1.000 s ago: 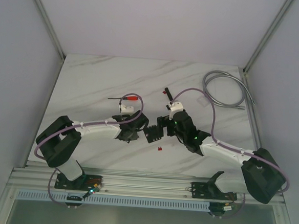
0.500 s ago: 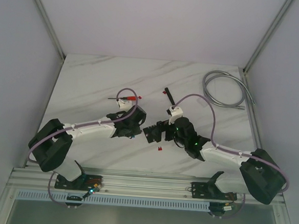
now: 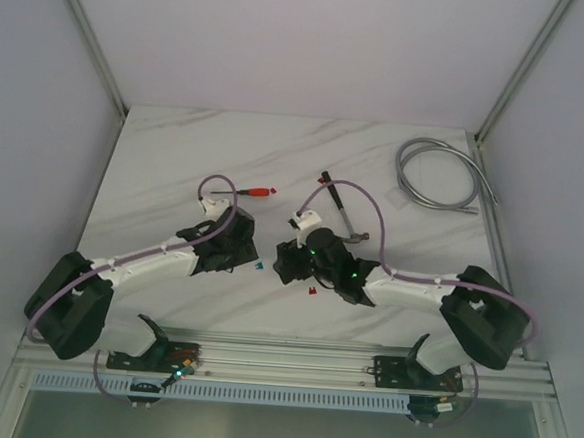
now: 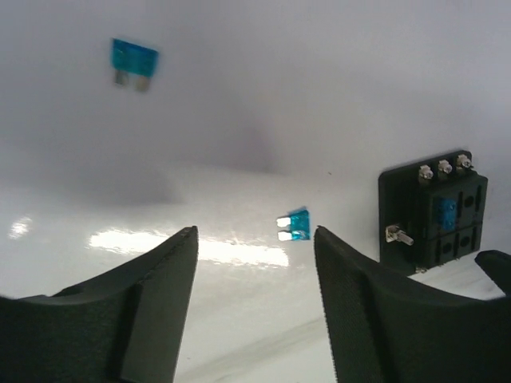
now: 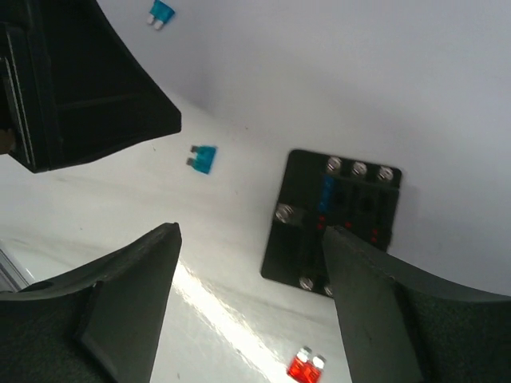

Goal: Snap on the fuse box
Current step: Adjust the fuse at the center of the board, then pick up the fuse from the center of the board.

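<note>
Now that the left gripper (image 4: 255,235) has let go and drawn back, fingers spread and empty, the fuse box (image 5: 335,203) lies flat on the table (image 5: 223,207) under the right gripper (image 5: 251,231) (jaws apart, holding nothing), so it probably needs regrasping.

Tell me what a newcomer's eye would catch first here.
The black fuse box lies in the middle of the table, just beyond the right arm's open jaws. A loose blue fuse lies to its left, a red fuse nearer the bases. A grey cable coil sits at the far right corner.
</note>
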`<state>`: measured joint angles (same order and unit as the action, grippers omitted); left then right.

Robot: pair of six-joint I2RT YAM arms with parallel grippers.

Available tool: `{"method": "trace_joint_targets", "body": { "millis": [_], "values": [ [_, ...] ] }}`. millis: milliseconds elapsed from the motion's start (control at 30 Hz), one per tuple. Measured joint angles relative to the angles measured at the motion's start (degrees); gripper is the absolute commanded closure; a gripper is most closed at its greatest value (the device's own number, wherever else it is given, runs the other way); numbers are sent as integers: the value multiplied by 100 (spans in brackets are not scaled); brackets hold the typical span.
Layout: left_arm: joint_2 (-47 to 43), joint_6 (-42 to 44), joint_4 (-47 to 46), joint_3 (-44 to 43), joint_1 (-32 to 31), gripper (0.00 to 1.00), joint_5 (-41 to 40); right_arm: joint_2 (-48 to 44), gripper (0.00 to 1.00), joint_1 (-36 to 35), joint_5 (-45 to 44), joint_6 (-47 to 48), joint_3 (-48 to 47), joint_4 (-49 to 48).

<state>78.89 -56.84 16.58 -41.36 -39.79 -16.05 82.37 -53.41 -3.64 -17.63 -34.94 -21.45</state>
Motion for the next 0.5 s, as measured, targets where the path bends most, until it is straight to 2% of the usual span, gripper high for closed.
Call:
{"method": "trace_joint_targets", "body": {
  "millis": [267, 500],
  "values": [
    [-634, 538, -326, 568, 793, 9, 173, 1276, 48, -404, -229, 181, -1145, 363],
    [-903, 855, -723, 997, 1294, 0, 470, 2026, 53, -597, -463, 291, -1869, 804]
  ]
}}
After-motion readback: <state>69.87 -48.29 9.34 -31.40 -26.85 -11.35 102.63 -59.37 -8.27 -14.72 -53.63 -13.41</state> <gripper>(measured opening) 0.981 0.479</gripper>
